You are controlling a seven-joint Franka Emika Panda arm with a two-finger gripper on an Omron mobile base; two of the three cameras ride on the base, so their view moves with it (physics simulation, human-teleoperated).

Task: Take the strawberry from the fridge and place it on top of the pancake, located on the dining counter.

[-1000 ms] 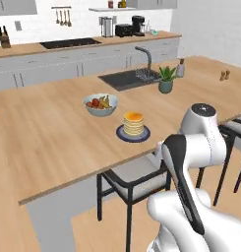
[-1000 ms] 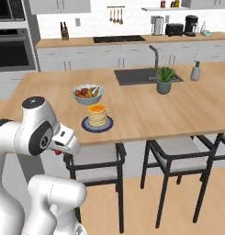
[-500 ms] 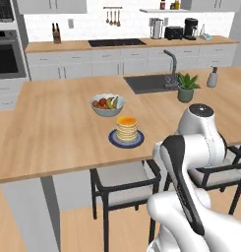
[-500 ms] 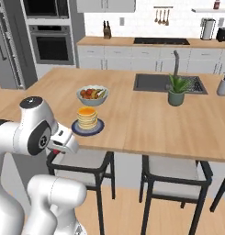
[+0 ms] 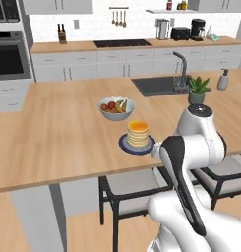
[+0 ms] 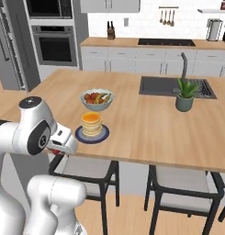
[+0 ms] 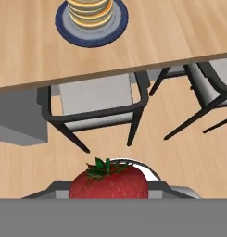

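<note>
In the hand view a red strawberry with green leaves sits at the bottom, my gripper shut on it. From the right base view the gripper hangs just off the near edge of the dining counter, a red bit of strawberry showing under it. The pancake stack rests on a dark plate close to that edge, a little beyond and right of the hand. It is also in the left base view as the pancake and ahead in the hand view as the pancake. The grey fridge stands far left.
A pale fruit bowl stands behind the plate. A dark sink and a potted plant are farther right. Dark-framed stools are tucked under the counter edge below the hand. An oven and cabinets line the back wall.
The whole scene has shifted as the base moved: the counter and pancake now sit a little closer. The gripper still holds the strawberry in the same pose.
</note>
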